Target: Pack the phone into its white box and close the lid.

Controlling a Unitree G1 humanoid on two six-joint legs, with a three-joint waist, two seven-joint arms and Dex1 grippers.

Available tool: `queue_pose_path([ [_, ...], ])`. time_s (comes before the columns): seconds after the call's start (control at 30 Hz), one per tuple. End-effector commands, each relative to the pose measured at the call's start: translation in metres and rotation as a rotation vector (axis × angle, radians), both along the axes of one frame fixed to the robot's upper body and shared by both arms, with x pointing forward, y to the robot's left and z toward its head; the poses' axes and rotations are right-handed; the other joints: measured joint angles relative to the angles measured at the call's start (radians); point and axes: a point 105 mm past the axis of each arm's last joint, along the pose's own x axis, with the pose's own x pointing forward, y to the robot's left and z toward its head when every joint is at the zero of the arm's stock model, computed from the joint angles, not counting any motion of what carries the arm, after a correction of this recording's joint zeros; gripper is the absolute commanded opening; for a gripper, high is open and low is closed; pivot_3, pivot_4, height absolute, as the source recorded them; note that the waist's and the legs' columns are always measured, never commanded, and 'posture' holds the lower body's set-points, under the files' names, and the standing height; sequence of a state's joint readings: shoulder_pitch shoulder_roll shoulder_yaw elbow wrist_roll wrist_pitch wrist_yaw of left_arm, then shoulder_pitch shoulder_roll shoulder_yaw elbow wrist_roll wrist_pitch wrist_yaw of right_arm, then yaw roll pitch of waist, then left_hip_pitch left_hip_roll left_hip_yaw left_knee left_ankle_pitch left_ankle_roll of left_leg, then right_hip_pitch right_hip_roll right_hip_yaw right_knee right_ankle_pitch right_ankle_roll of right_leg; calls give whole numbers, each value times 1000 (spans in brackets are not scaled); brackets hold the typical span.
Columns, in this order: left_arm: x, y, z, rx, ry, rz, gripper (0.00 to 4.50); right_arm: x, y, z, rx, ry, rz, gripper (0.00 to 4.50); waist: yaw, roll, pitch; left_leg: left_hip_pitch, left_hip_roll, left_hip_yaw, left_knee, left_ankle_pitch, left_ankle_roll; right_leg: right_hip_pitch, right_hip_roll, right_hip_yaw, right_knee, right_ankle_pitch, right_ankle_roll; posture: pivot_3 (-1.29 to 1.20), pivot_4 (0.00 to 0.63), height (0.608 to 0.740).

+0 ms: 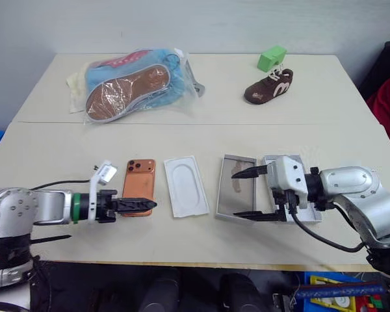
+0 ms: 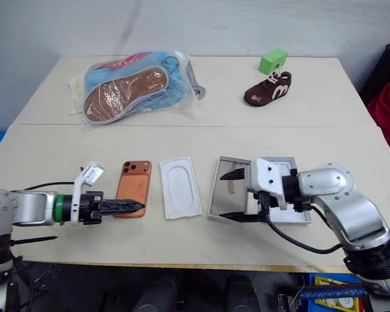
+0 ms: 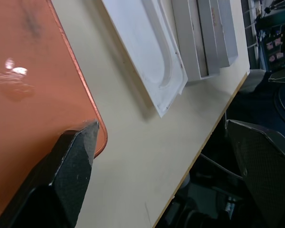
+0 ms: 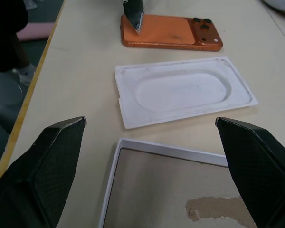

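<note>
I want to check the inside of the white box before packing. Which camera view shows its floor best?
The right wrist view: the white box lies close below the open right gripper, showing its brownish floor and the darker stain. Both eye views show the whole box smaller, partly behind the gripper. The left wrist view gives only its side walls.

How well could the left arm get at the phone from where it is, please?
Probably well: the open left claw is already over the near end of the phone, which lies flat and apart from the white insert, with nothing between.
</note>
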State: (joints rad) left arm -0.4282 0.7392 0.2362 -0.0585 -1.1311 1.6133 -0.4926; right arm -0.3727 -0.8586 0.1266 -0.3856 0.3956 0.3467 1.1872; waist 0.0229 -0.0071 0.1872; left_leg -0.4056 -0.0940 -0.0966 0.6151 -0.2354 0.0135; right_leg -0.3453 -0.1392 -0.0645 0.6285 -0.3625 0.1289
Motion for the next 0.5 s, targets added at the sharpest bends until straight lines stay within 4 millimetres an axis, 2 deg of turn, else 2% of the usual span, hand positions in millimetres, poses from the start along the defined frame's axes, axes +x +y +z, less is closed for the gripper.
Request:
queue_pose_path([
  [0.03,9,-14,-3,-3,30,-15,4500,-5,8,3,6,-45,42,4476,0,-2,0,0,1,0,0,0,0,0,1,0,0,0,0,0,150,740],
  [0.17,16,-30,-10,1,76,-39,4500,-7,9,5,35,-44,21,4476,-2,-3,0,0,1,0,1,0,-1,0,2,1,1,0,0,0,150,740],
  [0.3,19,-40,-19,41,104,-54,3620,-10,9,6,50,-37,-1,4500,-3,-4,0,1,2,0,2,0,-1,0,3,1,1,0,0,0,150,740],
  [0.5,28,-56,-29,32,150,-46,3620,-13,5,6,54,-35,-41,4500,9,-4,0,1,2,0,6,-1,-1,3,3,2,1,1,0,0,150,740],
])
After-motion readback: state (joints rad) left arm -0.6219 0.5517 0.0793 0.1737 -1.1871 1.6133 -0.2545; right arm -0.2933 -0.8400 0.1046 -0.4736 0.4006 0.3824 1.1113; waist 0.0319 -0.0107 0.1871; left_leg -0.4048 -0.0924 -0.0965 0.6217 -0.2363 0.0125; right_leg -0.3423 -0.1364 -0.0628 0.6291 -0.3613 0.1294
